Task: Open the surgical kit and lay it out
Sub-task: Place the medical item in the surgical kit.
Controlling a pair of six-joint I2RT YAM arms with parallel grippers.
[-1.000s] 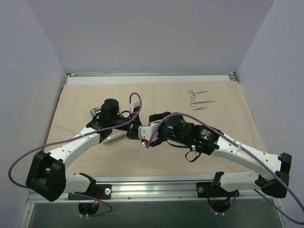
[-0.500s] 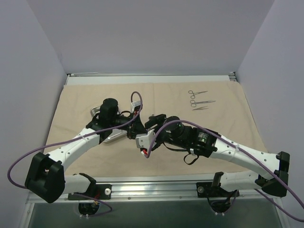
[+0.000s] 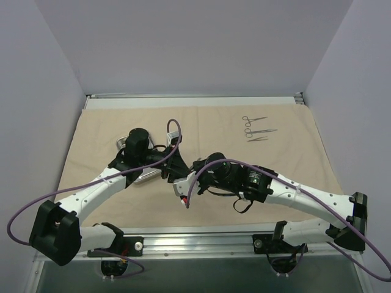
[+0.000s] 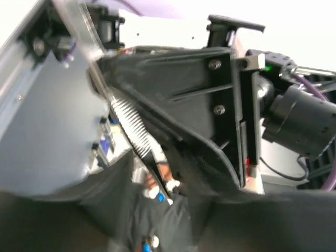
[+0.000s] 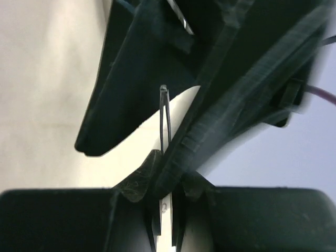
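Observation:
The beige cloth wrap (image 3: 293, 165) lies spread flat over the table. The steel tray (image 3: 121, 144) sits at centre-left, mostly under my left arm. Three thin instruments (image 3: 252, 129) lie in a row at the back right. My two grippers meet mid-table above the cloth. My right gripper (image 3: 179, 181) (image 5: 167, 168) is shut on a thin tweezer-like instrument (image 5: 164, 118). My left gripper (image 3: 172, 166) is open: its two black fingers (image 5: 121, 79) stand slightly apart either side of that instrument. In the left wrist view a serrated metal strip (image 4: 130, 126) shows, blurred.
Purple cables (image 3: 174, 125) loop over both arms. Lilac walls enclose the table at left, back and right. A metal rail (image 3: 195, 96) runs along the back edge and another lies at the front by the arm bases.
My right gripper has closed on the thin instrument, and my left gripper, shut before, has parted its jaws. My right gripper drifted slightly toward the front of the table.

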